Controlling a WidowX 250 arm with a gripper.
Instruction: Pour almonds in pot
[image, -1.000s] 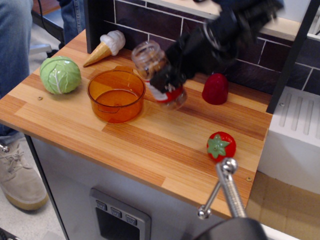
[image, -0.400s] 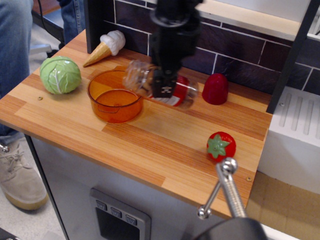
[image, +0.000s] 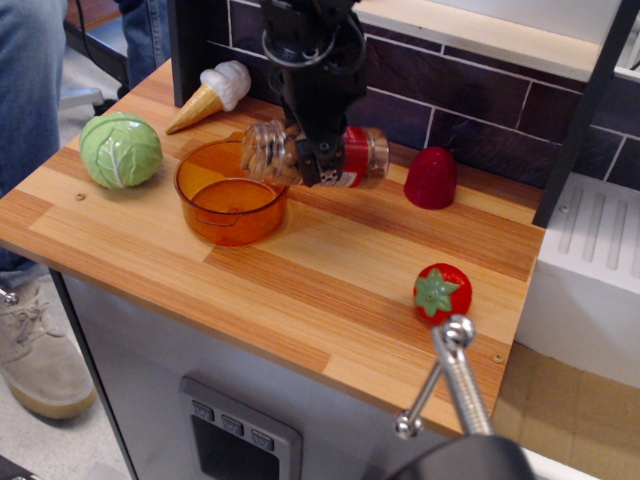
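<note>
On the wooden worktop (image: 330, 290), the black gripper (image: 312, 160) clamps the clear cylindrical jar of small brown almonds (image: 272, 155) mid-body, mouth over the translucent orange plastic pot's (image: 230, 192) right rim; rigid, probably light and slippery.

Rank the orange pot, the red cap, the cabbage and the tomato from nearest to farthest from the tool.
From the tool, which holds the jar:
1. Orange pot, just to its left in the picture.
2. Red cap, to its right by the wall.
3. Tomato, front right.
4. Cabbage, far left.
</note>
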